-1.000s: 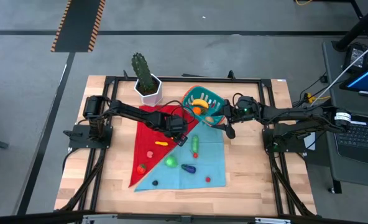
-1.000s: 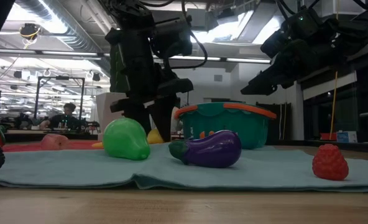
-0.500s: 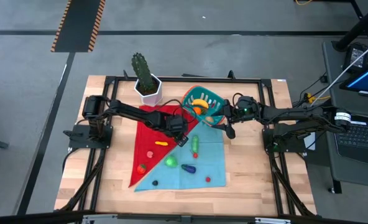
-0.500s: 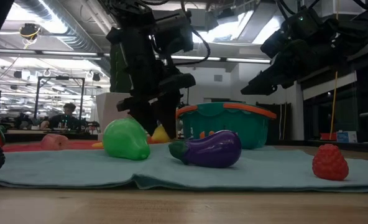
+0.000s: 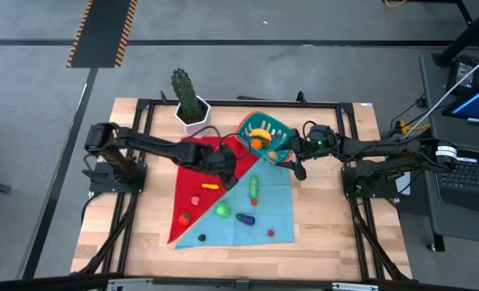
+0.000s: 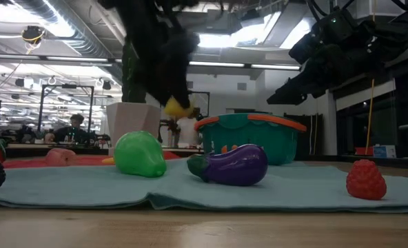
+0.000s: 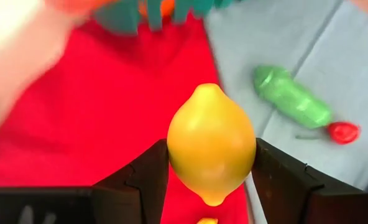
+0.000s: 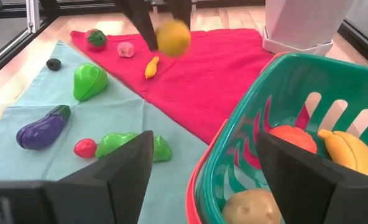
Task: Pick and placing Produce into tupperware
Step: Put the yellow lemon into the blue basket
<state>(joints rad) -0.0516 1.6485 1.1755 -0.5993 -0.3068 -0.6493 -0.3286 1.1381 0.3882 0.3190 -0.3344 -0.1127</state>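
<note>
Yellow lemon [image 7: 211,142] between the dark left hand's [image 7: 210,180] fingers; beneath it red cloth [image 7: 97,112], beyond it the teal, orange-rimmed tub [image 8: 266,99].

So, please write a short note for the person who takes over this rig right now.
Left gripper: shut on the yellow lemon, lifted above the red cloth.
Right gripper: open, empty, at the rim of the teal tub.
Done: banana, orange piece and potato in the tub.
Left: put the lemon in, then the eggplant, green pear and the other cloth pieces.
</note>
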